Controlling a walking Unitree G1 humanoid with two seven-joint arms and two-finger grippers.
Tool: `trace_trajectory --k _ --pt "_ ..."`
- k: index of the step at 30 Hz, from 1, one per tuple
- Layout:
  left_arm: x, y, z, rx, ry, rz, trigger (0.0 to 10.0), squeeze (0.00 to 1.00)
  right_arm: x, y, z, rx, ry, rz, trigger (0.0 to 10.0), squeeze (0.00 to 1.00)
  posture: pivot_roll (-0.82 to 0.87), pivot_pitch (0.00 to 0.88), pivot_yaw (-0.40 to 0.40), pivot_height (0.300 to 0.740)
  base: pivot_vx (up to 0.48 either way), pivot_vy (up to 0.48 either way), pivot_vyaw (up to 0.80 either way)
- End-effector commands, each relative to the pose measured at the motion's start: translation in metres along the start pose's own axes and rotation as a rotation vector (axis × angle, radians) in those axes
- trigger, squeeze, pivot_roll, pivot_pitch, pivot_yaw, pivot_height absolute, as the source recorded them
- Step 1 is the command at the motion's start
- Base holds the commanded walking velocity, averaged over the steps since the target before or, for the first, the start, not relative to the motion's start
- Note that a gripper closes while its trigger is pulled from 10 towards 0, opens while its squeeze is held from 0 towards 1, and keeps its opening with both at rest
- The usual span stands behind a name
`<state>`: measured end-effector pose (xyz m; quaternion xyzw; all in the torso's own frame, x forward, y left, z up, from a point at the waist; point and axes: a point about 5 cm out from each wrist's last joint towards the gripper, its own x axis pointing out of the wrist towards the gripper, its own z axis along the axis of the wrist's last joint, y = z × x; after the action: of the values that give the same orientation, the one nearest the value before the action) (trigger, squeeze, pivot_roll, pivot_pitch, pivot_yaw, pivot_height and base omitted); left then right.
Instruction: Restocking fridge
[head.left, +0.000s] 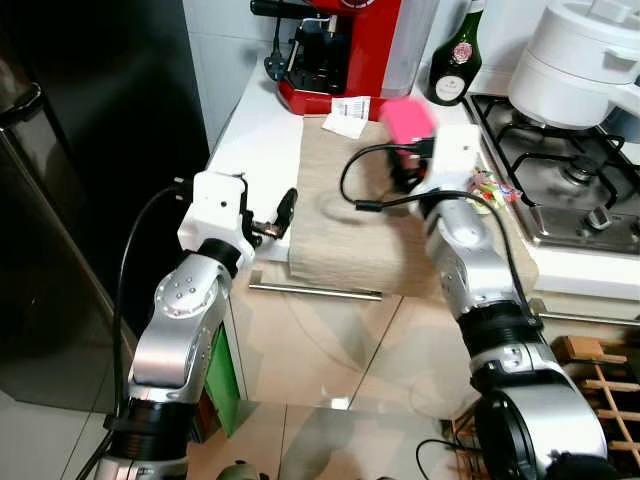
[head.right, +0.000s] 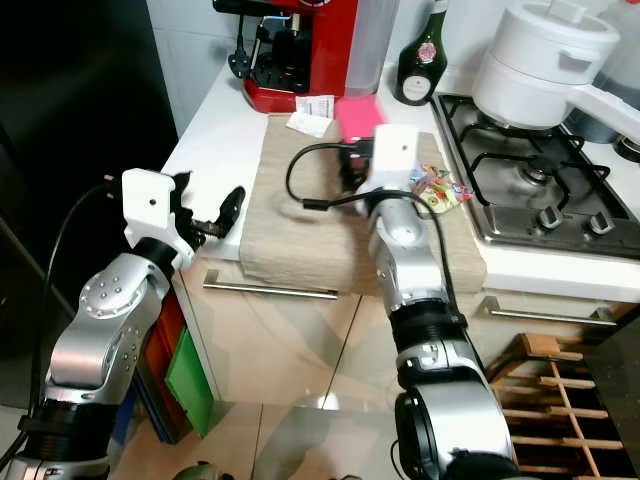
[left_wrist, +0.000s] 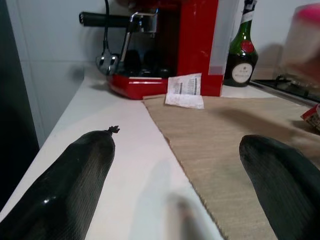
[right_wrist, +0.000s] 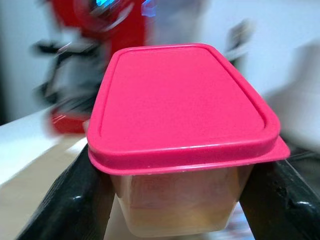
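A clear tub with a pink lid (right_wrist: 180, 100) is held between the two black fingers (right_wrist: 75, 200) of my right gripper (right_wrist: 180, 200), which is shut on its sides. From the head I see the tub (head.left: 407, 120) raised above the beige mat (head.left: 340, 215) on the counter, near the coffee machine. My left gripper (head.left: 278, 218) is open and holds nothing; it hovers low over the white counter (left_wrist: 125, 150) at the mat's left edge. The dark fridge front (head.left: 60, 200) stands at the far left, shut.
At the counter's back stand a red coffee machine (head.left: 340, 50) and a green bottle (head.left: 458, 60), with a paper receipt (head.left: 347, 115) in front. A white pot (head.left: 585, 60) sits on the gas hob (head.left: 570, 185). A colourful wrapper (head.left: 490, 188) lies beside my right wrist. A wooden rack (head.left: 600, 390) stands low right.
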<state>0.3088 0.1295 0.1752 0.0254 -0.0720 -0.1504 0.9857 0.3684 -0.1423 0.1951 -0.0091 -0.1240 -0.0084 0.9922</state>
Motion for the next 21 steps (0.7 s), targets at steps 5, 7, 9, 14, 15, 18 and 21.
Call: trace_trajectory --k 5,7,9,14,15,18,21 --pt "0.009 -0.006 0.008 0.020 -0.041 -0.020 10.0 0.00 -0.017 -0.021 0.003 -0.075 -0.072 -0.097 0.0 0.00 0.11 0.000 -0.051 0.740 0.000 0.000 0.00" --pt "0.012 -0.005 0.012 0.020 -0.063 -0.006 10.0 0.00 -0.025 -0.022 -0.004 -0.095 -0.059 -0.098 0.0 0.00 0.10 0.000 -0.047 0.740 0.000 0.000 0.00" --pt "0.015 -0.004 0.018 0.021 -0.099 0.009 10.0 0.00 -0.030 -0.019 -0.008 -0.103 -0.053 -0.102 0.0 0.00 0.10 0.000 -0.044 0.740 0.000 0.000 0.00" --pt "0.018 -0.004 0.024 0.026 -0.126 0.021 10.0 0.00 -0.033 -0.018 -0.008 -0.093 -0.050 -0.107 0.0 0.00 0.09 0.000 -0.043 0.740 0.000 0.000 0.00" --pt "0.018 -0.004 0.025 0.030 -0.127 0.026 10.0 0.00 -0.033 -0.018 -0.009 -0.085 -0.046 -0.108 0.0 0.00 0.09 0.000 -0.044 0.740 0.000 0.000 0.00" --pt "0.022 -0.001 0.025 0.045 -0.135 0.076 10.0 0.00 -0.038 -0.020 -0.012 -0.043 -0.024 -0.088 0.0 0.00 0.07 0.000 -0.048 0.740 -0.080 0.000 0.00" --pt "0.023 0.000 0.024 0.040 -0.134 0.089 10.0 0.00 -0.039 -0.019 -0.012 -0.046 -0.021 -0.073 0.0 0.00 0.07 0.000 -0.049 0.740 -0.247 0.000 0.00"
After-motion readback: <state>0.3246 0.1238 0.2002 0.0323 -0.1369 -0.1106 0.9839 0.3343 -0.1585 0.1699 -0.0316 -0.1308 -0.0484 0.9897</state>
